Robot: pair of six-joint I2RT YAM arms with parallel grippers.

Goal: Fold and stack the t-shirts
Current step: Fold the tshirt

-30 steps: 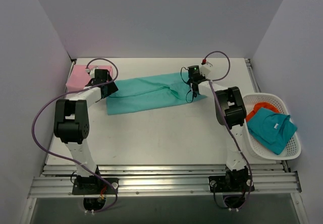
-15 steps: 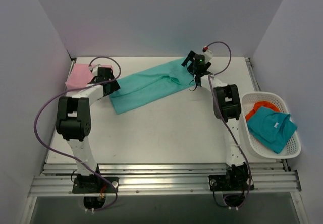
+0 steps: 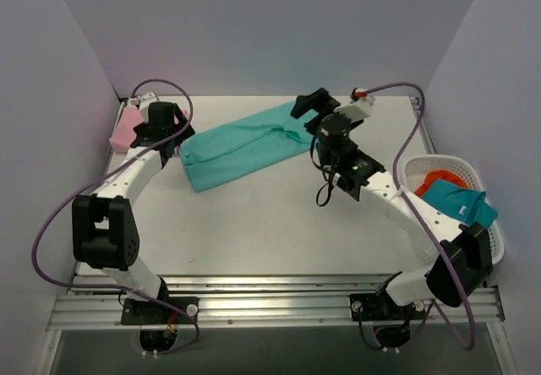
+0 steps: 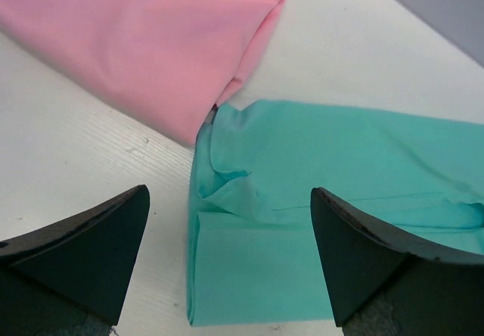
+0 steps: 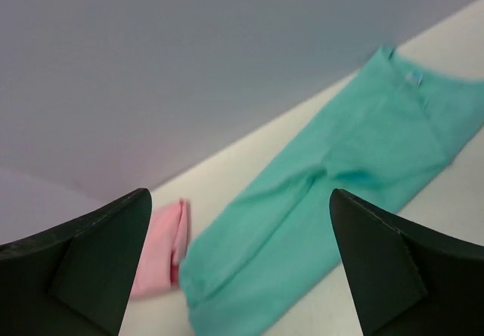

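The light turquoise t-shirt [image 3: 245,143] lies folded into a long strip, running diagonally across the far half of the table. Its near-left end [image 4: 302,222] shows under my left gripper [image 4: 228,194], which hangs open above it, holding nothing. A pale pink t-shirt [image 3: 125,128] lies folded at the far left, its edge touching the turquoise corner [image 4: 151,48]. My right gripper [image 3: 306,105] is open and empty, raised above the strip's far right end. The right wrist view takes in most of the strip [image 5: 325,177] and part of the pink shirt [image 5: 162,249].
A white basket [image 3: 490,248] stands at the right table edge with a teal shirt [image 3: 461,202] and an orange one [image 3: 433,181] in it. Grey walls close in the back and both sides. A purple cable [image 3: 406,130] loops over the right arm.
My right gripper opened, let go of the turquoise shirt's right end and rose, its arm swinging out. The strip swung from nearly level to diagonal. My left gripper shifted back-left, staying open.
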